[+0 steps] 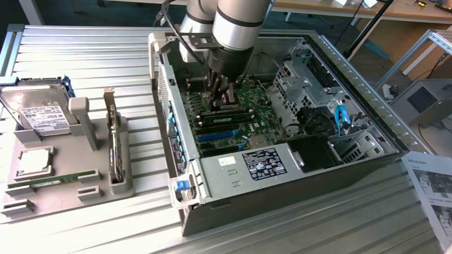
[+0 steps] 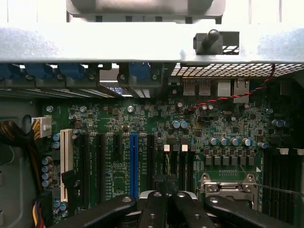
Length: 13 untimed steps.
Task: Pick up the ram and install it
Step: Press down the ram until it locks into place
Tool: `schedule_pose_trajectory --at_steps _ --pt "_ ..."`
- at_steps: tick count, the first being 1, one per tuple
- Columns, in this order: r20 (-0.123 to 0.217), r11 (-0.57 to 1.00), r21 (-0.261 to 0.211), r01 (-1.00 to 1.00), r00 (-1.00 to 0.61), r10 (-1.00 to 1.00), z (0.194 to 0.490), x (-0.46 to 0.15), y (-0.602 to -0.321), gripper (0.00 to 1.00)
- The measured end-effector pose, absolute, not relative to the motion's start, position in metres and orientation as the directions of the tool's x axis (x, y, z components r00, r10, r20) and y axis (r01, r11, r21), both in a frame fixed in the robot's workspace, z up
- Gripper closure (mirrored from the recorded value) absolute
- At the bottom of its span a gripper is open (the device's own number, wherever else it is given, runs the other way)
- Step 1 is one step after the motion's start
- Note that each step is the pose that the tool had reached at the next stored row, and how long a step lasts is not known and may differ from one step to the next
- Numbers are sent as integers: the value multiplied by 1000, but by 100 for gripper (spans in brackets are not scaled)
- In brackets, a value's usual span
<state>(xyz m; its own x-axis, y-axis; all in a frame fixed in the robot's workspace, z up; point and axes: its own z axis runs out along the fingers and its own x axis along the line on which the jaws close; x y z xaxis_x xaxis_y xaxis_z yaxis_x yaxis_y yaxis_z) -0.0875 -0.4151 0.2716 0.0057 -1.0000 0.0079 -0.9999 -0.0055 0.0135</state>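
My fingers reach down inside the computer case, just above the motherboard; a ram sits slotted just beside them. Their grip I cannot tell.

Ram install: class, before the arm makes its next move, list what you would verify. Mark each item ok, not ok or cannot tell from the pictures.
1. Claw is inside the open case, over the motherboard: ok.
2. Ram lies along the slots just below the claw: ok.
3. Ram fully seated in its slot: cannot tell.
4. Claw's hold on the ram: cannot tell.
5. Red-and-black wire runs well away from the claw: ok.
6. Second green stick lies in the grey tray, outside the case: ok.
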Motion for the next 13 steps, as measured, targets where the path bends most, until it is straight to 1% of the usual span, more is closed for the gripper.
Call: schedule_pose_trajectory --at_steps 13 --pt "7 -6 13 -1000 6 -1000 264 -87 -415 89"
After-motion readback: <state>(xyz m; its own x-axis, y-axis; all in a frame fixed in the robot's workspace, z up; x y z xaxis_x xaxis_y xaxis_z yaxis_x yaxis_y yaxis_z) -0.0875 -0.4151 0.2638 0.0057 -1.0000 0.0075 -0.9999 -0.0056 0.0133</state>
